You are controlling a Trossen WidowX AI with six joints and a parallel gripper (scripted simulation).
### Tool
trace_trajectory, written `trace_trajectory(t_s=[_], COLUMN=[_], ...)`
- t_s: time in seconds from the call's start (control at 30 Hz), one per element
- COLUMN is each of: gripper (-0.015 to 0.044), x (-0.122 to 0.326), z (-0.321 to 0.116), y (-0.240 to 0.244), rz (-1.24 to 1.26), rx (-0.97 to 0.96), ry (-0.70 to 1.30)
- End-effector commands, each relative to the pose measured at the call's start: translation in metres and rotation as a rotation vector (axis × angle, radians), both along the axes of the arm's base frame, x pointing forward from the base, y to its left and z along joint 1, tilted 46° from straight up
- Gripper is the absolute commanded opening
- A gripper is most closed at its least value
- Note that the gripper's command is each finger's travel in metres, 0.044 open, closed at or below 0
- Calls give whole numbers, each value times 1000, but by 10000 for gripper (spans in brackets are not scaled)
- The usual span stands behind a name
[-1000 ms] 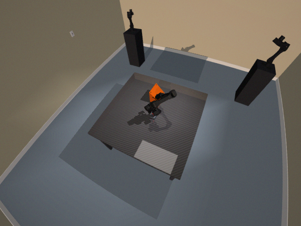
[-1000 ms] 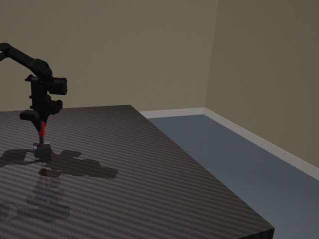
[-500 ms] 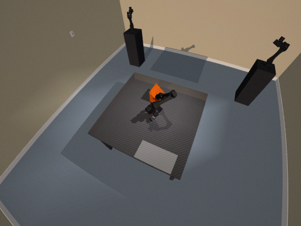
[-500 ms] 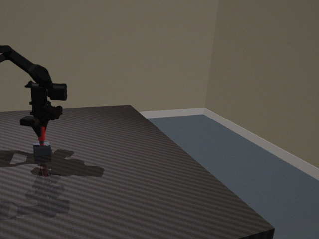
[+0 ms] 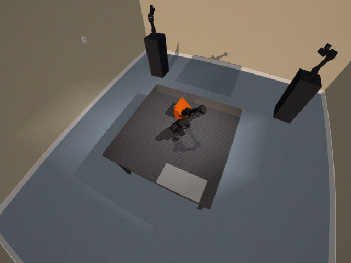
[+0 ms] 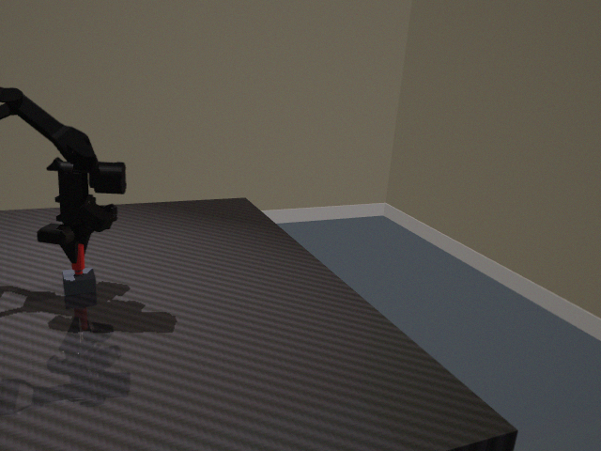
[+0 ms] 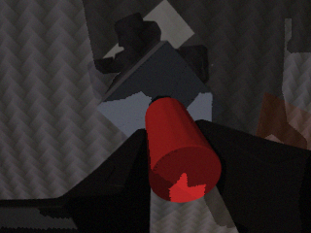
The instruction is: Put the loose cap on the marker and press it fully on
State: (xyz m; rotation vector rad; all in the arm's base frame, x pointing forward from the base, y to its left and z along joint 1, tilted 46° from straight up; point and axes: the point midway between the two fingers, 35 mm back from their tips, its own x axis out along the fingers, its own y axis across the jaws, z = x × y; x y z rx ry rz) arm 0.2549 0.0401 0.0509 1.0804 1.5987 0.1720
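Jaws: I, the gripper (image 6: 77,252), am clamped narrow on the red cap (image 7: 181,155).
Cap: upright in my grip, straight above the block (image 6: 80,287); its lower end looks down at the block's top face, over the marker (image 6: 76,266), of which only a short black collar shows.
Marker: standing in the block on the table (image 6: 291,339), near the arm's base side.
Done: cap picked up, carried over, set on the marker, by my judgement.
Unsure: whether it is clicked fully home; I cannot tell.
Left: finish the press if needed, let go, pull the arm away.
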Motion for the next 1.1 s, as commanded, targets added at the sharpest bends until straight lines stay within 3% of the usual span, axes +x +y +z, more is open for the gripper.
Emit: trace_trajectory(t_s=[0.0, 0.47, 0.7, 0.8, 1.07], gripper=[79, 440, 440, 440, 230], x=[0, 0, -4, -5, -6], z=[0, 0, 50, 52, 44], y=[0, 0, -52, -54, -47], rz=[0, 0, 0, 0, 415], rx=[0, 0, -3, -3, -38], ry=[0, 0, 2, 2, -418])
